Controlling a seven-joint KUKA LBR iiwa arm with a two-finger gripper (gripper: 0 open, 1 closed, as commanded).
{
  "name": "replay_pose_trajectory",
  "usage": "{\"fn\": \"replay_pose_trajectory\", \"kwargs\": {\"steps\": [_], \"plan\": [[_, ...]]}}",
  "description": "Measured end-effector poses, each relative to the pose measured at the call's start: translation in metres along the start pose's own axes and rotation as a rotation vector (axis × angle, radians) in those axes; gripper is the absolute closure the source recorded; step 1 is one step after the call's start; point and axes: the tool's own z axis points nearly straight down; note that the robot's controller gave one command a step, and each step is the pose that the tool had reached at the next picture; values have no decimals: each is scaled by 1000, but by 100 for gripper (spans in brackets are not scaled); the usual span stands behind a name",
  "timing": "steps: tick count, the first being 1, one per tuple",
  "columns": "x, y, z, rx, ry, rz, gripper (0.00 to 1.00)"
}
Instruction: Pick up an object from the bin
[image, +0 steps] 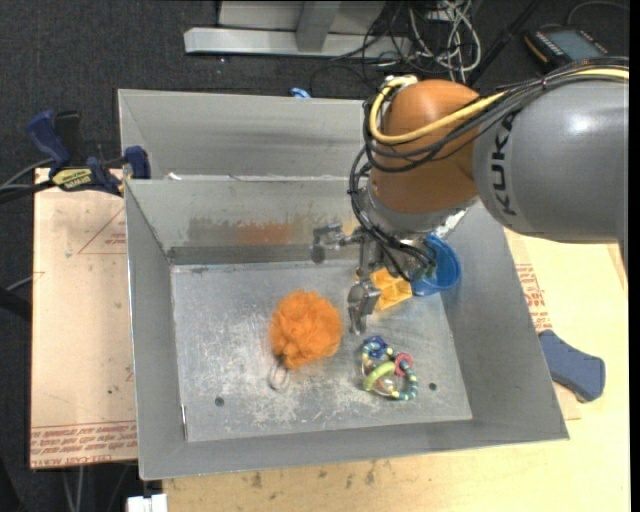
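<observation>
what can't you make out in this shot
Camera view:
1. Blue cup-like thing: partly covered by the cables below the orange wrist cover.
2. Yellow-orange piece beside it: partly covered by the gripper, kind unclear.
3. Multicoloured beaded thing at the front of the bin: too small to identify.

Coloured beads (386, 368) lie near the bin's (230, 385) front edge, right of the middle; a blue cup (445, 270) rests by its right wall; a blue handle (575, 368) lies outside.

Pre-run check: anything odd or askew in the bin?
Nothing damaged or spilled. Orange puff and bead toy lie loose in the bin; blue cup looks tilted by its right wall.
</observation>
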Motion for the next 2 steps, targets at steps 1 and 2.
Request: {"fn": "replay_pose_trajectory", "kwargs": {"steps": [1, 2], "plan": [[4, 17, 66, -2, 6, -114, 0], [-7, 29, 103, -3, 11, -264, 100]]}}
